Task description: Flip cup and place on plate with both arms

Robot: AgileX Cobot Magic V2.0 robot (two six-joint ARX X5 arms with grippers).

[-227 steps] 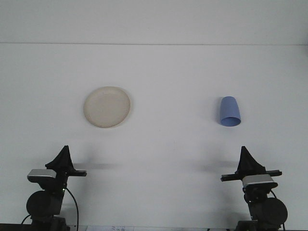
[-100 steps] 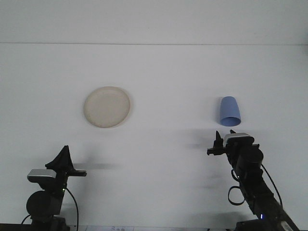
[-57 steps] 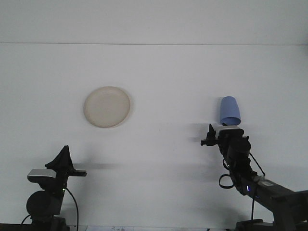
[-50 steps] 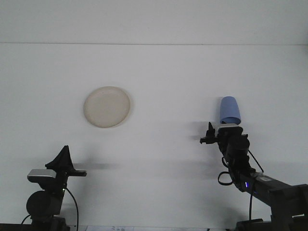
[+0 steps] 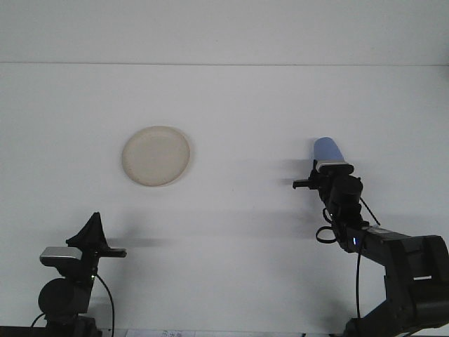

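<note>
The blue cup (image 5: 327,149) lies on its side on the white table at the right, and only its far, closed end shows. My right gripper (image 5: 332,167) is at the cup's near end. The arm's wrist and camera block hide that end and where the gripper meets it. The cream plate (image 5: 156,155) sits empty at the left of the table, well apart from the cup. My left gripper (image 5: 94,223) rests shut at the lower left near the table's front edge, pointing forward and holding nothing.
The right arm's links and cable (image 5: 382,247) stretch from the lower right corner toward the cup. The table's back edge (image 5: 224,64) meets the wall far behind both objects.
My right arm has come down from its rest pose and reached forward to the cup, now covering its near end. The cup's visible part sits slightly further left. The left arm has not moved.
</note>
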